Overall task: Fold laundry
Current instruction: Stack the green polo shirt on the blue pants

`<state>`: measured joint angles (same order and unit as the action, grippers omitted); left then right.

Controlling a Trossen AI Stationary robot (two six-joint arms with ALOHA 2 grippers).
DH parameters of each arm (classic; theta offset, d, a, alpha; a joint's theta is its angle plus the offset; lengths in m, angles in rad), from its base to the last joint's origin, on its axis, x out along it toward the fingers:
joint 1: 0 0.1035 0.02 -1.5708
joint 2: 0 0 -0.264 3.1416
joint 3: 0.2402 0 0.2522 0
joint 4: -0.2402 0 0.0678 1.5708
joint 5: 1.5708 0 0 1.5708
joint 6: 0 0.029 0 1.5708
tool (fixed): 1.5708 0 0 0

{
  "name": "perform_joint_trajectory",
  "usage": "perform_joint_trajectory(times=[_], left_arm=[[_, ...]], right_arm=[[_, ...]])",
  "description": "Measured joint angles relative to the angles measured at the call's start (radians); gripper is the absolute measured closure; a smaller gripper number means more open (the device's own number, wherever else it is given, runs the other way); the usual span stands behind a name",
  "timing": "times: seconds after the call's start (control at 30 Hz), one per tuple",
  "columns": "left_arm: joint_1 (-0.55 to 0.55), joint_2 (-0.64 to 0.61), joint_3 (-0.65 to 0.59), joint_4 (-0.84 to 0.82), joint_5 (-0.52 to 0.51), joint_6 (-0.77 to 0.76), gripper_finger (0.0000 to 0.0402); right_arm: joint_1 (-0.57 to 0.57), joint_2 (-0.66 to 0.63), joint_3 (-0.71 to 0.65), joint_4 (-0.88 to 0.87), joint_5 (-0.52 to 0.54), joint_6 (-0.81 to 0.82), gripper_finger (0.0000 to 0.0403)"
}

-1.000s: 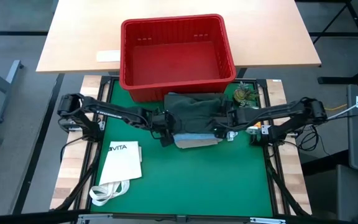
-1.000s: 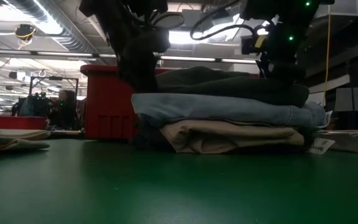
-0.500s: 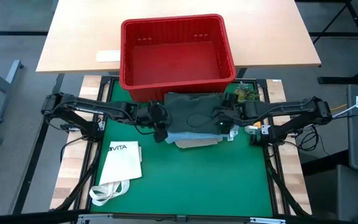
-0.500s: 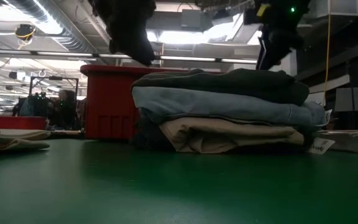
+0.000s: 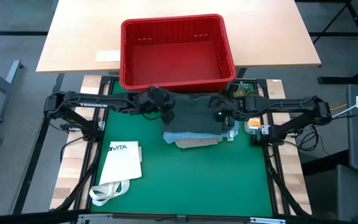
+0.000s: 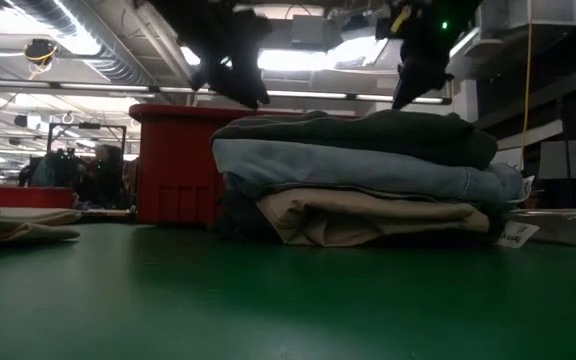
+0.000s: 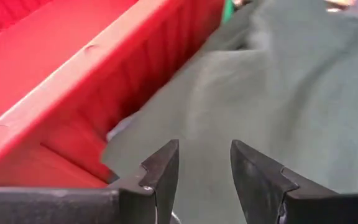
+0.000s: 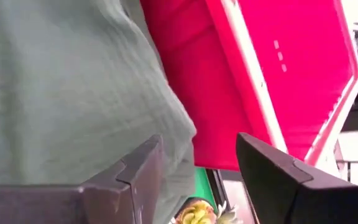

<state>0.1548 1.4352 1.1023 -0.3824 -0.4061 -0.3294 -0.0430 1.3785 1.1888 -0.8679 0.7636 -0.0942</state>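
Note:
A folded stack of laundry lies on the green mat (image 5: pixel 185 180). The dark green-grey piece (image 6: pixel 368 132) is on top, a light blue piece (image 6: pixel 358 175) under it and a beige piece (image 6: pixel 368 217) at the bottom. My left gripper (image 7: pixel 204 149) hovers open above the stack's far left corner (image 5: pixel 169 102), close to the red basket. My right gripper (image 8: pixel 197 140) hovers open above the far right corner (image 5: pixel 216 106). Nothing is between either pair of fingers.
A red basket (image 5: pixel 176 53) stands right behind the stack, half on a wooden table (image 5: pixel 73 37). A white tote bag (image 5: pixel 120 165) lies on the mat's near left. A small green-yellow object (image 5: pixel 241 93) sits at the far right.
Both grippers have risen from the stack's left and right sides and drawn toward the table's far edge, nearer the basket. The stack has stayed in place, and its dark green-grey top has puffed up a little.

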Motion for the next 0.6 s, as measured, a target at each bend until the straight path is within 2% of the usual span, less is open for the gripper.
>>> perform_joint_trajectory(times=[0.27, 0.43, 0.6], left_arm=[[0.075, 0.128, 0.0, -0.001, -0.001, -0.001, 0.0262], [0.082, 0.198, 0.0, 0.001, 0.006, 0.0, 0.0262], [0.081, 0.215, 0.0, 0.001, 0.004, 0.0, 0.0262]], right_arm=[[-0.095, 0.0, -0.115, 0.025, -0.059, 0.018, 0.0198], [-0.104, 0.0, -0.234, 0.088, -0.074, 0.022, 0.0198], [-0.103, 0.0, -0.302, 0.092, -0.072, 0.04, 0.0198]])
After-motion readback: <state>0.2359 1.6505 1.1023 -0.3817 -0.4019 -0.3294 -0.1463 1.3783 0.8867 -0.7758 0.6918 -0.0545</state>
